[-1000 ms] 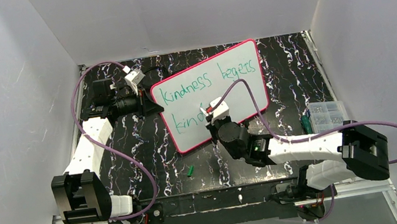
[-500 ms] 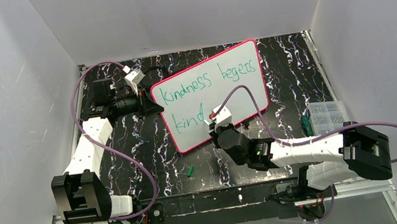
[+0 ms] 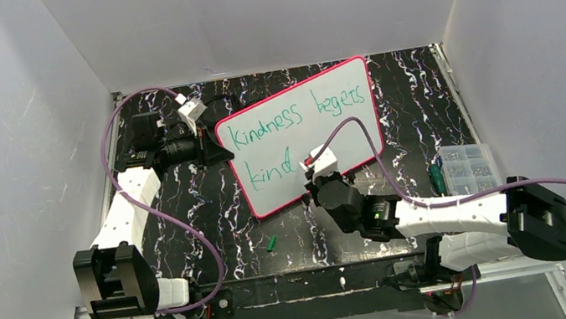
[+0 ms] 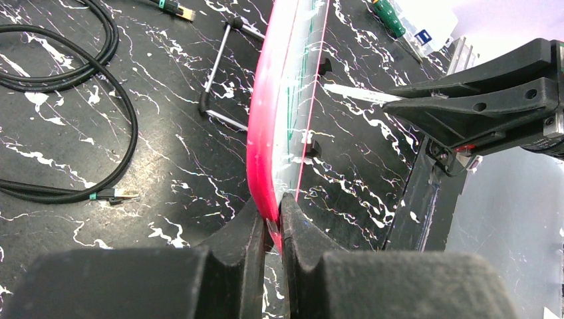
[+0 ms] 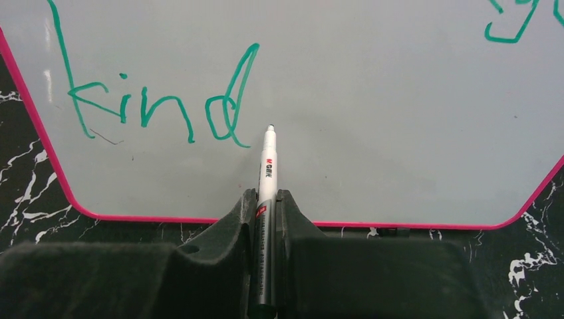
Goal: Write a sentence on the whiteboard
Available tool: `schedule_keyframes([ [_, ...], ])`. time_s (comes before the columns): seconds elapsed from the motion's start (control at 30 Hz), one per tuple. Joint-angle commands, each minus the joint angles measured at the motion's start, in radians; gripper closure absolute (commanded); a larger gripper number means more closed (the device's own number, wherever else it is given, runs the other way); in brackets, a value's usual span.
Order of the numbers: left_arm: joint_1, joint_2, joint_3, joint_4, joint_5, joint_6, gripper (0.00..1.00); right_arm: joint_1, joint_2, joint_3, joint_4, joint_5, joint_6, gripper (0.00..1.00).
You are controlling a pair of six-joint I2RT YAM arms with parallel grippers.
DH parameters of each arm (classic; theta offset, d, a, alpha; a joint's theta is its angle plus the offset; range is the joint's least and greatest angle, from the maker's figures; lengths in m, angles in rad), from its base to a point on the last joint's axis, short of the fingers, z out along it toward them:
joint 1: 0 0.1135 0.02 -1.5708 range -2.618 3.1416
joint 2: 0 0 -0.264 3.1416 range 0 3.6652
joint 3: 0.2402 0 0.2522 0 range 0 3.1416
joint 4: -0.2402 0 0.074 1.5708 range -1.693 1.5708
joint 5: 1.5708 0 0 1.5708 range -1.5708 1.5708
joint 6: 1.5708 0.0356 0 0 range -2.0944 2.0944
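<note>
Black marbled table [image 3: 188, 224] under both arms.

Whiteboard [image 3: 301, 135]: propped up at a tilt, directly ahead of the right gripper and at the left gripper's fingertips. A wire stand [image 4: 219, 73] sits behind it, seen from the left wrist.

Left gripper [image 3: 219, 150]: clamped on the whiteboard's pink rim. In the wrist view both fingers [image 4: 243, 232] are pinched tight on the edge, one each side of the board. The board runs straight away from the fingertips, edge-on.

Right gripper [image 5: 266, 199]: clenched on a white marker [image 5: 268, 166]. The barrel lies in the groove between the fingers, and the tip sticks out forward, past the fingertips. The gripper sits just off the board's lower edge, facing the white surface.

The marker tip is a little short of the board face, just right of the last stroke. It is not touching; the left wrist view shows it just off the surface.

The sentence [image 3: 294, 117], in green: top line reads "kindness begets", far ahead of the right gripper. Second line reads only "kind" [image 5: 153, 106], ahead and to the left of the marker tip.

Other things:
- A clear plastic box [image 3: 467, 166] sits well off to the right gripper's right.
- A small green cap [image 3: 271, 243] lies on the table behind and left of the right gripper.
- Black cables [image 4: 100, 66] lie to the left of the left gripper.
</note>
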Motion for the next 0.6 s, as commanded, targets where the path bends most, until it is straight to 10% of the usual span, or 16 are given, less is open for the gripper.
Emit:
schedule_keyframes([
  [0.0,0.004,-0.044,0.015,0.024,-0.029,0.056,1.0,-0.004,0.012,0.037,0.106,0.043,-0.079,0.99],
  [0.57,0.005,-0.042,0.016,0.025,-0.027,0.056,1.0,-0.007,0.081,0.038,0.118,0.025,-0.059,0.99],
])
